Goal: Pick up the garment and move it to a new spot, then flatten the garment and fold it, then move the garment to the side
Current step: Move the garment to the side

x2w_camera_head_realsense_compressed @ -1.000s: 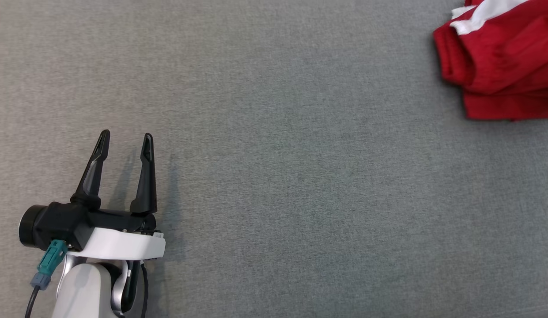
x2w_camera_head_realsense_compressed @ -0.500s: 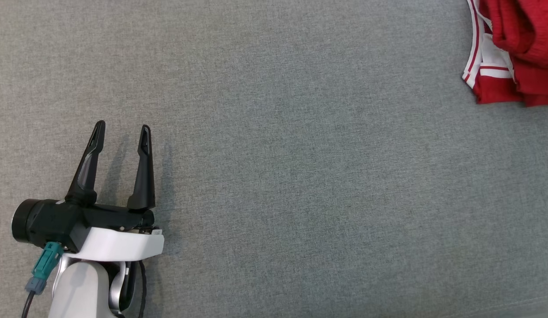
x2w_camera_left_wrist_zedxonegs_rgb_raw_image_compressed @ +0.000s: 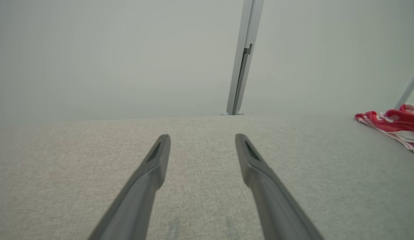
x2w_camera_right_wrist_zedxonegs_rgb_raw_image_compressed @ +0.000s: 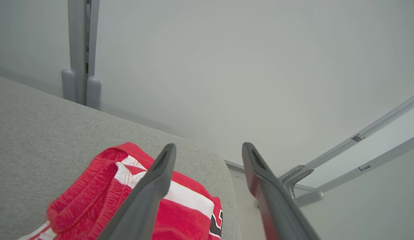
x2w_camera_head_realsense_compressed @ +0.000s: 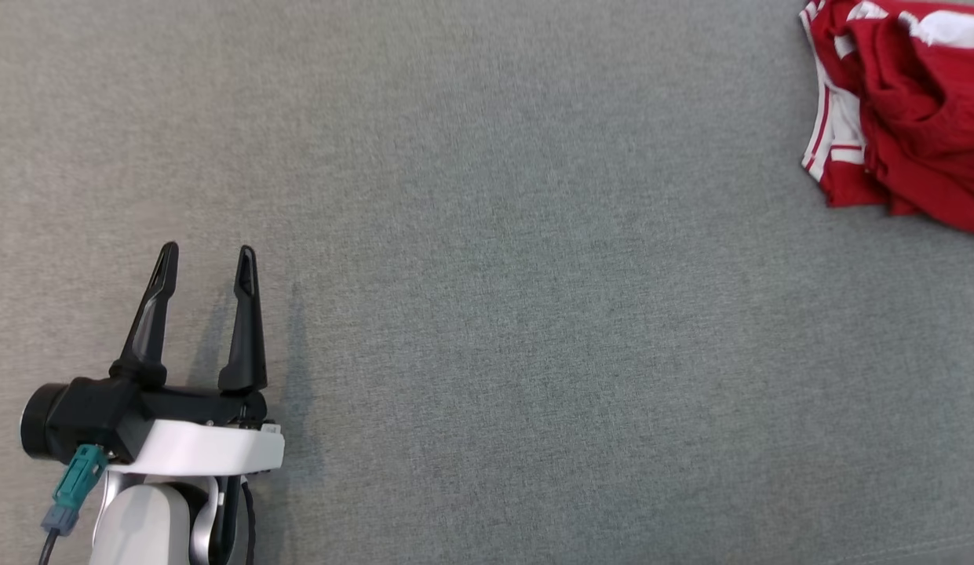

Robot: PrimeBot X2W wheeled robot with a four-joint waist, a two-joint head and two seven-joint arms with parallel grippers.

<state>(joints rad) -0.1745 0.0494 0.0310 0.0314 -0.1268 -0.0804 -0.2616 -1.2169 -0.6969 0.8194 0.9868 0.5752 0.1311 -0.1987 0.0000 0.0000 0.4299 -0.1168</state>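
- Grey woven cloth covers the wide flat surface point(x2w_camera_head_realsense_compressed: 534, 314) that carries everything, with a plain pale wall point(x2w_camera_left_wrist_zedxonegs_rgb_raw_image_compressed: 93, 50) behind it.
- On this surface the red garment point(x2w_camera_head_realsense_compressed: 910, 118) with white stripes lies bunched and crumpled at the far right corner of the head view, cut off by the top and right edges of the picture.
- In the right wrist view the garment sits close to the rounded corner of the surface, its gathered waistband turned up and a broad white band across the red.
- Directly above it hangs the right claw point(x2w_camera_right_wrist_zedxonegs_rgb_raw_image_compressed: 209, 145), released: its two dark fingers stand well apart and nothing lies between their tips. Its left finger crosses in front of the garment; whether it touches the fabric cannot be told.
- Well apart from the garment, at the lower left of the head view, is the left claw point(x2w_camera_head_realsense_compressed: 207, 251), also released and empty, its fingers spread and pointing up the picture over bare cloth.
- From the left wrist view the garment shows as a low red heap at the far right edge, away from those fingers.
- A teal plug point(x2w_camera_head_realsense_compressed: 77, 479) with a dark cable hangs at the left wrist.
- Beyond the far edge an upright metal post point(x2w_camera_left_wrist_zedxonegs_rgb_raw_image_compressed: 242, 66) stands against the wall, and slanted metal rails point(x2w_camera_right_wrist_zedxonegs_rgb_raw_image_compressed: 360, 140) run past the corner.
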